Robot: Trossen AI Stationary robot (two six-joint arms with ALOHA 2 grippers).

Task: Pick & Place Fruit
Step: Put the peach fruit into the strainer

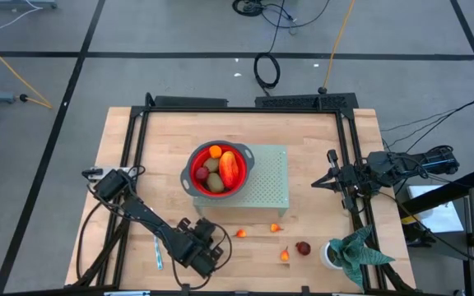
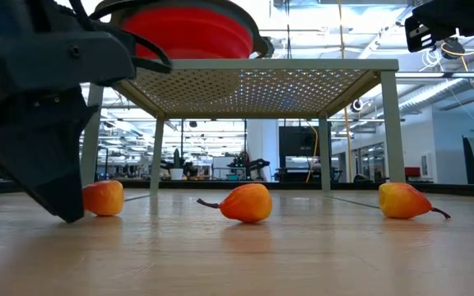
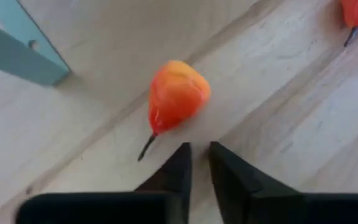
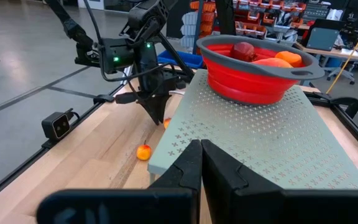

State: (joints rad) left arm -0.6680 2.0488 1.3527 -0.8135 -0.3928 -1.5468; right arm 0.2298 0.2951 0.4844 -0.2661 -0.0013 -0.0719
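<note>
Bowl: I see the red bowl (image 1: 218,171) on the green rack (image 1: 267,176), holding kiwis (image 1: 214,182), a long red-orange fruit (image 1: 230,167) and more.
Bench (image 1: 130,148): three tiny orange fruits (image 1: 241,233); a dark red one (image 1: 303,247) near 5 o'clock.
Left hand (image 3: 199,168): nearly closed, gripping nothing, just beside one tiny fruit.
Right hand (image 1: 314,183): closed, at 3 o'clock.
Hidden: the bowl's bottom.

Grey floor (image 1: 179,74) in large tiles with dark seams; black cable coil (image 1: 267,70) and a yellow cord (image 1: 11,51) lie on it. Light wooden counter (image 1: 130,148), black-framed. Beyond: open hall, bright ceiling lights (image 2: 327,15), glass partitions (image 2: 212,148).
</note>
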